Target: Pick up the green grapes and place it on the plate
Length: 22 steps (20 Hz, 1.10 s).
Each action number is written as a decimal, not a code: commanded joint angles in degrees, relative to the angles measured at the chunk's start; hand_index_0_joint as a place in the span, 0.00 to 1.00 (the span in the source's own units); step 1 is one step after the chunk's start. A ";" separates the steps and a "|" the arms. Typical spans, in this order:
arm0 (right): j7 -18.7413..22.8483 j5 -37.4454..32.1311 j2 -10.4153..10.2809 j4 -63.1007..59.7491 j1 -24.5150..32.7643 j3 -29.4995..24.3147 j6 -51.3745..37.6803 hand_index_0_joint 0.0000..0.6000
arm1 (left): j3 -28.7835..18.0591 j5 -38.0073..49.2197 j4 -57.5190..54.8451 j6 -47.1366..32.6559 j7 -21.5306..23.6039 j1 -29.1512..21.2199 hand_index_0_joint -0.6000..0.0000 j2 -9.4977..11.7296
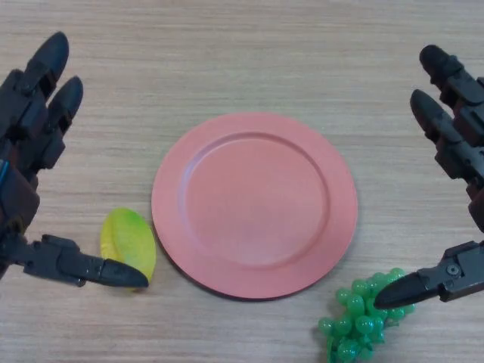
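Head view: pink plate (254, 204) sits mid-table on the wood-grain tabletop (242, 53), nothing on it. Green grapes (361, 318) lie off the plate, just beside its lower-right rim, near the bottom edge of the view (bunch partly cut off by the frame). Right hand (454, 151) is at the right edge, fingers straight and spread, holding nothing; its thumb tip overlaps the top of the grape bunch in this view, can't tell if it's actually touching. Left hand (34, 144) is at the left edge, fingers also straight and open, empty. Its thumb tip overlaps a yellow-green mango-like fruit (128, 243) that lies just beside the plate's left rim, contact unclear there too.
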<state>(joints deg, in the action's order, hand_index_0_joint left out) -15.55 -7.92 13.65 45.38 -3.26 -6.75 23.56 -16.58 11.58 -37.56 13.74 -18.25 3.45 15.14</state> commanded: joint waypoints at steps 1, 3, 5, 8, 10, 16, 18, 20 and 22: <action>-0.23 1.04 1.04 2.48 1.07 -4.18 -9.91 0.00 | -2.87 -1.11 -3.49 -8.54 1.10 -0.76 1.00 0.91; -0.62 1.46 0.89 2.36 0.68 -3.99 -10.62 0.00 | -3.32 -1.51 -3.43 -8.56 0.80 -0.95 1.00 1.20; -1.09 1.75 0.72 2.40 0.15 -3.78 -10.91 0.00 | -3.76 -1.58 -3.49 -8.33 0.61 -1.21 1.00 1.43; -3.43 2.24 0.68 1.12 -0.97 -3.03 -13.56 0.00 | -4.54 -1.05 -2.84 -10.27 -0.28 -0.01 1.00 0.76; -8.22 2.84 0.89 0.09 -2.61 -2.08 -15.90 0.00 | -5.53 -0.35 -2.25 -9.81 0.07 -0.05 1.00 1.02; -16.78 14.71 1.46 -10.06 -5.27 0.16 -32.82 0.00 | -7.14 3.49 -3.46 -2.03 2.26 -4.15 1.00 4.03; -16.68 20.60 2.07 -15.76 -4.79 0.30 -41.26 0.00 | -6.21 2.69 -3.13 -2.24 2.74 -4.59 1.00 4.10; -14.60 25.64 2.69 -21.99 -3.03 0.55 -48.56 0.00 | -4.78 1.55 -3.22 -2.52 2.96 -4.65 1.00 3.80; -13.29 29.14 3.54 -26.88 -1.76 0.75 -52.76 0.00 | -3.66 0.90 -3.62 -2.40 2.94 -4.45 1.00 3.30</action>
<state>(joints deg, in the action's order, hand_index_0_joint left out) -33.54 24.68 15.19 15.66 -6.09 -3.90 -22.63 -17.60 13.06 -37.61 16.44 -17.03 0.26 16.74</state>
